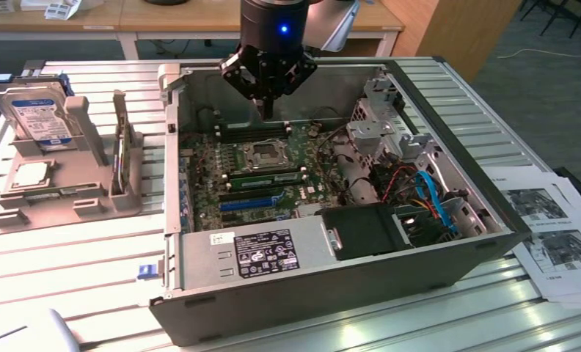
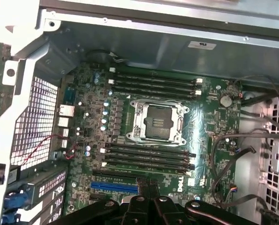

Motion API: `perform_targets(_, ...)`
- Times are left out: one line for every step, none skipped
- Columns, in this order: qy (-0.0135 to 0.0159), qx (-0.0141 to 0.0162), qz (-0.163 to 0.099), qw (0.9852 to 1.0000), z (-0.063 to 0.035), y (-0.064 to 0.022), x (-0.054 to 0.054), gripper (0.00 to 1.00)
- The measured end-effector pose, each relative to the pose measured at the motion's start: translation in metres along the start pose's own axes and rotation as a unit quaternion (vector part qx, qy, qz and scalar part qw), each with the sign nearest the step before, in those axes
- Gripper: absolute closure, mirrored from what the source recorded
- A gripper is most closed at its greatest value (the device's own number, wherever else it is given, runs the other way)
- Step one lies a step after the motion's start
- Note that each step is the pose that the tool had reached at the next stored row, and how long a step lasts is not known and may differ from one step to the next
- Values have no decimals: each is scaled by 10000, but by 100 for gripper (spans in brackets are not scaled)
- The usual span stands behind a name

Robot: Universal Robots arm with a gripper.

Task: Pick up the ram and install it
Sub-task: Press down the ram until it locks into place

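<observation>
One open computer case (image 1: 301, 271). One motherboard (image 2: 205, 140) with one CPU socket (image 2: 157, 123), eight long black memory slots (image 2: 153, 82) in two banks of four, and one blue expansion slot (image 2: 113, 186). One hard drive (image 1: 38, 117), upper left. One gripper (image 1: 267, 110).

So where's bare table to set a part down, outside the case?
Bare slatted table lies in front of the grey holder stand, beside the computer case. Another strip runs in front of the case. The exterior view's right is crowded with printed papers.
</observation>
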State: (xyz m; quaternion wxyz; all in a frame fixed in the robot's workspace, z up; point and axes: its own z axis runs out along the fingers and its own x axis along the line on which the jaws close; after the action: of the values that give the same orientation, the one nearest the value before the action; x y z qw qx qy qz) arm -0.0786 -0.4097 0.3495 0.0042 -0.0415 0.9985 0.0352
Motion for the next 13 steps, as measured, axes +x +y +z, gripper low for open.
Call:
perform_targets(-4, 1, 63, 10000, 0, 0, 0, 90)
perform_targets(-8, 2, 119, 9999, 0, 0, 0, 90)
perform_targets(-11, 2, 169, 9999, 0, 0, 0, 90)
perform_targets(-15, 2, 217, 9998, 0, 0, 0, 90)
perform_targets(-17, 3, 261, 9997, 0, 0, 0, 90)
perform_targets(-18, 2, 277, 9996, 0, 0, 0, 90)
perform_targets(-19, 2, 277, 9996, 0, 0, 0, 90)
perform_targets(-19, 2, 277, 9996, 0, 0, 0, 90)
perform_targets(-19, 2, 278, 9996, 0, 0, 0, 90)
perform_targets(-19, 2, 277, 9996, 0, 0, 0, 90)
perform_targets(-19, 2, 278, 9996, 0, 0, 0, 90)
perform_targets(-15, 2, 279, 9996, 0, 0, 1, 90)
perform_targets(-10, 2, 280, 9996, -1, 0, 1, 90)
